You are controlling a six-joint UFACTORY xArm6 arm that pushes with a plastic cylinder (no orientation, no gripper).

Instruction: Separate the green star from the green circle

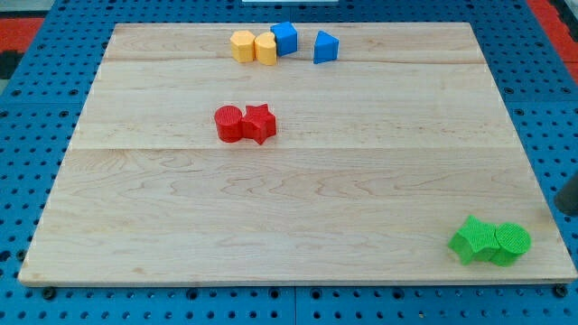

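Note:
The green star (473, 239) lies near the board's bottom right corner. The green circle (511, 242) sits just to its right and touches it. My dark rod enters at the view's right edge, and its tip (560, 213) is above and to the right of the green circle, a short way apart from it. The rod's upper part is cut off by the frame.
A red circle (228, 124) and a red star (259, 123) touch left of centre. At the top edge are two yellow blocks (242, 45) (265, 48), a blue cube (284, 38) and a blue wedge-like block (325, 46). The wooden board (298, 199) lies on a blue pegboard.

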